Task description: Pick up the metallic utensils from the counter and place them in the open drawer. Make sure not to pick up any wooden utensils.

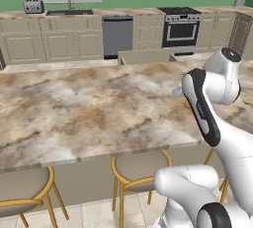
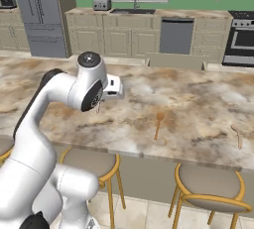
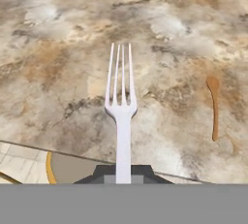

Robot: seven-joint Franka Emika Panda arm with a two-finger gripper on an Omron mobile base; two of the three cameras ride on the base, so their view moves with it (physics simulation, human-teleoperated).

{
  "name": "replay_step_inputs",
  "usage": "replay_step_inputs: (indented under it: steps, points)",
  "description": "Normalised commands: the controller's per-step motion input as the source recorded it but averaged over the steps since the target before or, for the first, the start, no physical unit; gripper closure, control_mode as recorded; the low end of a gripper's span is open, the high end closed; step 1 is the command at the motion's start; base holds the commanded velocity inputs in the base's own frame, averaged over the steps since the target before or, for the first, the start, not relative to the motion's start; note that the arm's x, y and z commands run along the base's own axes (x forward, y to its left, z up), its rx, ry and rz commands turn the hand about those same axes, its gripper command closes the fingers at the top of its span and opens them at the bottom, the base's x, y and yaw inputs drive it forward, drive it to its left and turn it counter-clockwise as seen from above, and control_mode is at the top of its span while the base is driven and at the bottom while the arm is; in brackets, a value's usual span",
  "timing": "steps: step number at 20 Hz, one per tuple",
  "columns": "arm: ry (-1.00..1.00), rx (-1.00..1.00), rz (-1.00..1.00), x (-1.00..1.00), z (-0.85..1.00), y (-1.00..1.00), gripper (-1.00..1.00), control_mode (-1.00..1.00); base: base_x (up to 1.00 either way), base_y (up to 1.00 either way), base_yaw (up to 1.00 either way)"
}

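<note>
The pincer (image 3: 123, 178) is clamping a silvery fork (image 3: 121, 103) by its handle, tines forward above the surface (image 3: 58, 72) — carrying it, likely drawer-bound — leaving the wooden spoon (image 3: 213, 106) lying.

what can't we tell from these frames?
- Gripper fingertips, hand view: cut off at the bottom edge; the contact on the fork handle is unseen.
- Open drawer inside, right base view: the front panel faces the camera, so its contents are hidden.
- Knife, right base view: too small to separate blade from handle.
- Wooden spoon, left base view: mostly behind the arm.
</note>
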Motion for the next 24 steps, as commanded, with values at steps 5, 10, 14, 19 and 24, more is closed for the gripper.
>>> replay_step_inputs:
  steps: [5,10,14,19,24]
  points:
    - [0.03,0.00,-0.02,-0.13,-0.02,0.00,1.00,-1.00,0.00,0.00,0.00]
    - [0.00,0.00,0.00,0.00,0.00,0.00,1.00,1.00,-0.56,-0.26,-0.03]
    - [0.00,0.00,0.00,0.00,0.00,0.00,1.00,1.00,-0.84,-0.95,-0.10]
    - [0.00,0.00,0.00,0.00,0.00,0.00,1.00,1.00,-0.28,-1.00,-0.13]
    - [0.00,0.00,0.00,0.00,0.00,0.00,1.00,1.00,-0.01,-1.00,-0.10]
